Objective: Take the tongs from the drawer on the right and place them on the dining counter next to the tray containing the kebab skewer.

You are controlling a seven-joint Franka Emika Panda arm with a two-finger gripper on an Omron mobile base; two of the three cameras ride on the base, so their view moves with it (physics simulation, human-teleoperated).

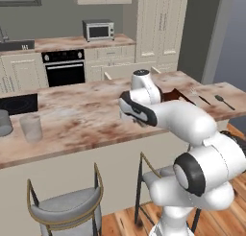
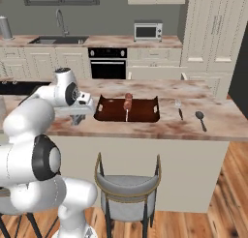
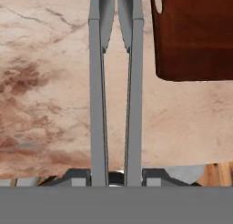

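tongs (image 3: pixel 116 82): grey, two long arms, over the marbled worktop (image 2: pixel 160 128), just left of the tray
worktop: beige stone island; oven, microwave, sink behind
tray (image 2: pixel 127 110): dark reddish-brown, holds kebab skewer (image 2: pixel 128 104)
fingers (image 3: pixel 74 176): pinching the tongs' rear end between them

Tray (image 1: pixel 178 94) mostly hidden behind the arm in left base view; in hand view its far end was cut off. Tongs' (image 3: pixel 115 86) tips ran off hand view's top edge.

Base views flank arm, share dining counter (image 1: pixel 86 120); hand view close above.
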